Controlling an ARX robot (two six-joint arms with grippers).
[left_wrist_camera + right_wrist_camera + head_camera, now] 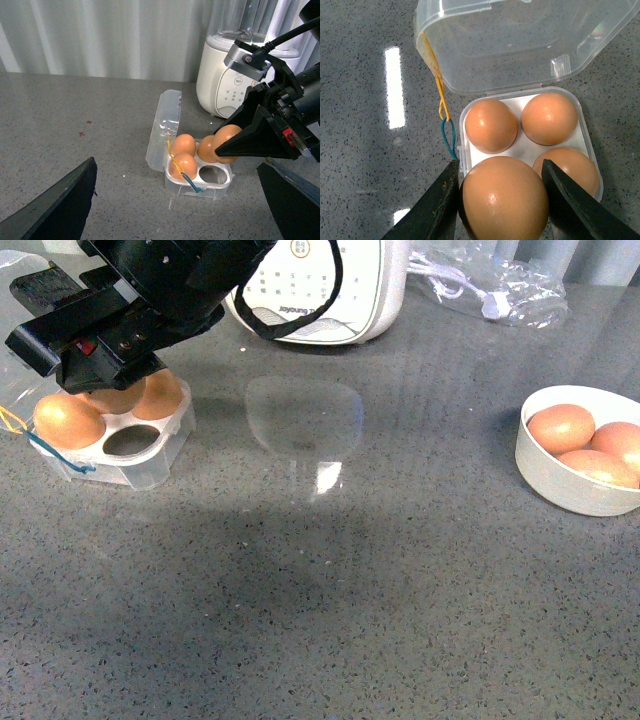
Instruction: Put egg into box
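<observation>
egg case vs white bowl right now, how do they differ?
The box is clear, squarish, four-celled, lid hinged open; the bowl is opaque white, round, lidless.
The box seats three eggs in separate cells, one cell empty; the bowl shows three loose eggs.
The right gripper holds an egg over the box; nothing hangs over the bowl.
Shared: both stand on the grey counter and hold orange-brown eggs.
</observation>
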